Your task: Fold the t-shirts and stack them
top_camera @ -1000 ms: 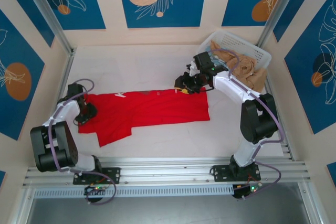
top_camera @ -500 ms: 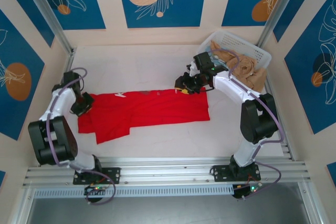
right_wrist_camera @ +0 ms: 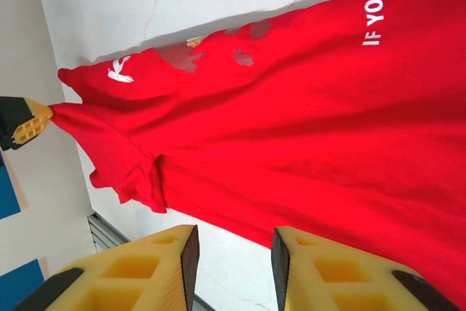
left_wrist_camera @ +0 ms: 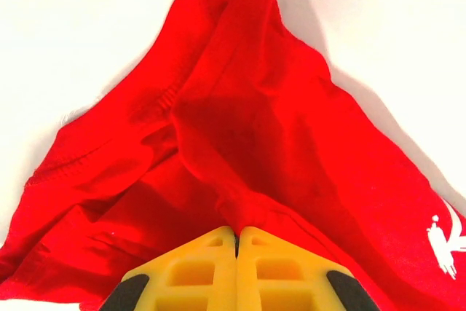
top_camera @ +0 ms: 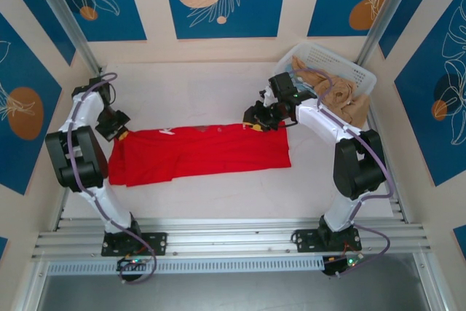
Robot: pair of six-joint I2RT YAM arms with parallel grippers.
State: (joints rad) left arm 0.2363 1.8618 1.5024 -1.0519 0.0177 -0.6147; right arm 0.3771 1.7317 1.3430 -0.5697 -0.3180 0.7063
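Left tool (left_wrist_camera: 237, 235) holds up one end of the one t-shirt (top_camera: 211, 151); right tool (right_wrist_camera: 234, 242) gapes.

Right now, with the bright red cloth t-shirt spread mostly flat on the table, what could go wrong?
1. The left gripper is shut on just a small bunched fold of the bright red cloth t-shirt; a pull may slip it free.
2. The right gripper is open over the other end, so a left-side pull could drag and wrinkle the whole shirt.

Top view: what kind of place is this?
Likely a robot lab booth: two arms bolted to a metal rail, blue panels around a white table, a red t-shirt laid out.
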